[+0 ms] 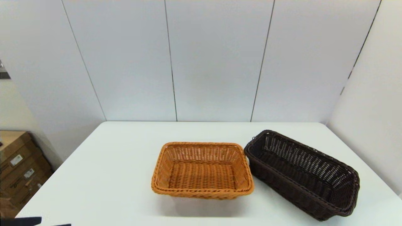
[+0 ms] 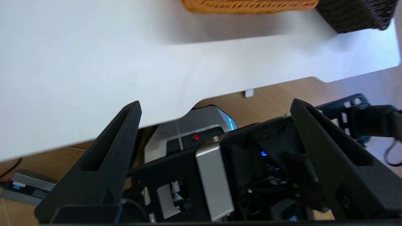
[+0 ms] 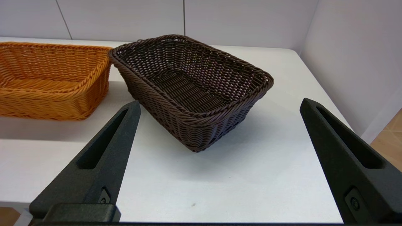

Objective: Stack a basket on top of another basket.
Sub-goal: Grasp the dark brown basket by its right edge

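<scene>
The dark brown basket (image 1: 303, 174) stands on the white table (image 1: 110, 175) at the right, set at an angle. Just to its left, almost touching it, is the orange-tan basket (image 1: 202, 169), which is empty. The right wrist view shows the dark brown basket (image 3: 191, 89) empty, ahead of my right gripper (image 3: 220, 105), with the orange-tan basket (image 3: 51, 81) beside it. This gripper is open, short of the basket and near the table's front edge. My left gripper (image 2: 215, 105) is open and empty, above and out past the table's front edge; the two baskets' lower sides (image 2: 251, 5) show far off.
White wall panels (image 1: 213, 59) close the table at the back and right. Cardboard boxes (image 1: 19, 169) stand on the floor at the left. Beneath the left gripper are the robot's base (image 2: 201, 131) and wooden floor.
</scene>
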`<state>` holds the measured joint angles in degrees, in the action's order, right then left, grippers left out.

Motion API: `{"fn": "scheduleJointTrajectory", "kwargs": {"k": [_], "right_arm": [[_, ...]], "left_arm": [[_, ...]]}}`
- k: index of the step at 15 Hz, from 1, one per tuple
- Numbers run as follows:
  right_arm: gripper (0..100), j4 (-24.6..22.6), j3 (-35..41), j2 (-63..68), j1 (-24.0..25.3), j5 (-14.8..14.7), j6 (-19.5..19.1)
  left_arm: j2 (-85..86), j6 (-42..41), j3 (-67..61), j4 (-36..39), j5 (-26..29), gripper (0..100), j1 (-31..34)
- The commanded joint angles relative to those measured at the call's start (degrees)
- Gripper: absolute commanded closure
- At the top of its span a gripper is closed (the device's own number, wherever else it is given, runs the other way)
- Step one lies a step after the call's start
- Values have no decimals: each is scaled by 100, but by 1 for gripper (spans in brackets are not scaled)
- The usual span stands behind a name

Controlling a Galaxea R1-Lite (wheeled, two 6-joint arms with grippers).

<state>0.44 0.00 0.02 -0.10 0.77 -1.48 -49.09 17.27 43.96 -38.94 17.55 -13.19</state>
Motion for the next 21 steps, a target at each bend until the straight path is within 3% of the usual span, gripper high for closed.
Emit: {"fn": "scheduleJointTrajectory", "kwargs": {"k": [1, 7, 14, 21], "right_arm": [[0, 0, 0, 6, 1, 2, -2], [0, 0, 0, 6, 1, 2, -2], [0, 0, 0, 6, 1, 2, -2], [0, 0, 0, 6, 1, 2, -2]], "left_arm": [[1367, -57, -784, -44, 20, 0, 642], [2694, -532, -1619, -17, 38, 0, 1196], [3881, -1139, -2014, 9, 2, 0, 1372], [4751, -1587, -2612, 396, -560, 0, 1345]]}}
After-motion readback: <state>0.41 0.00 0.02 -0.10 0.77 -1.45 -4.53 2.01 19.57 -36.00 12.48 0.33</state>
